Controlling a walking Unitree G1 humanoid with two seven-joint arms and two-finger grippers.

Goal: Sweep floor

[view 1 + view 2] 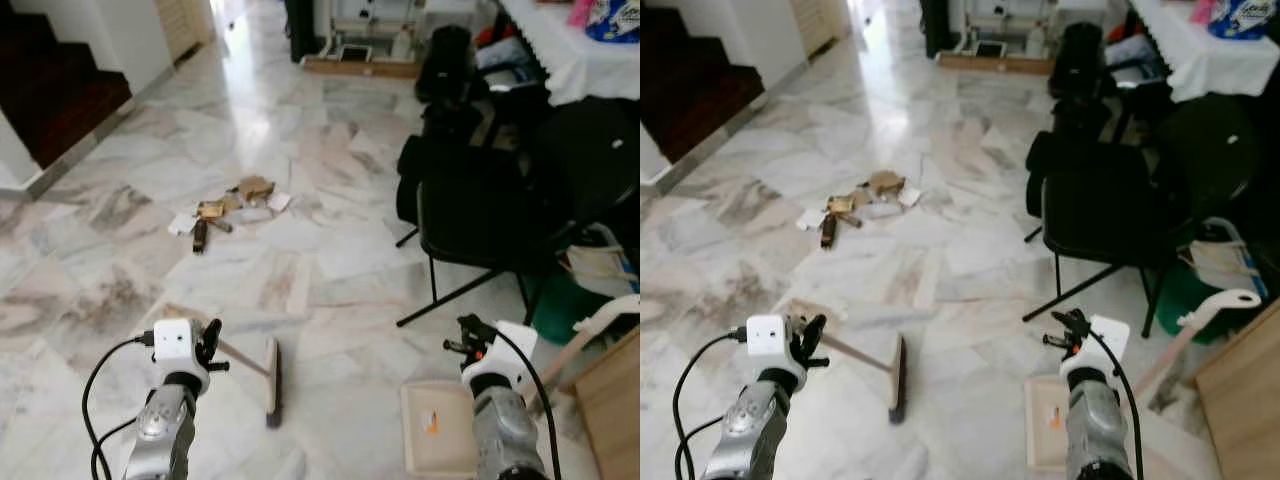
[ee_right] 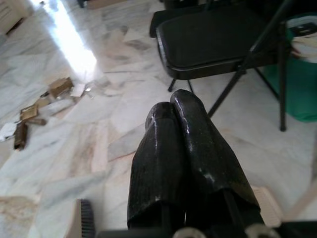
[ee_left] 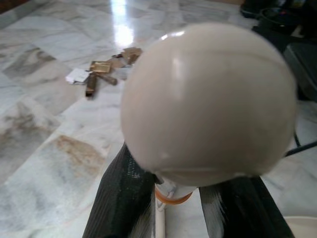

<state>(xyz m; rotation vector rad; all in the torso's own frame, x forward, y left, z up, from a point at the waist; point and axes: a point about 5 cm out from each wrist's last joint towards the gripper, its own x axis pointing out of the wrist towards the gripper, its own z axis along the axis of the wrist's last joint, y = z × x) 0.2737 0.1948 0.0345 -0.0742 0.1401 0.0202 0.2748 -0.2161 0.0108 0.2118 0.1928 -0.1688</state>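
Left gripper point(image 1: 212, 345) pinches the broom point(image 1: 270, 378); right gripper point(image 2: 181, 124) pressed together. Litter point(image 1: 225, 210) at 11 o'clock, chair point(image 1: 480, 215) at 2, dustpan point(image 1: 432, 425) at 5.

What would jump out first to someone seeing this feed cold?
Probably the litter pile, brown and white scraps on the marble floor ahead, well beyond the broom head. Next, the left gripper holding the broom handle low in front, with a cream dustpan on the floor by the right gripper. A black folding chair stands to the right.
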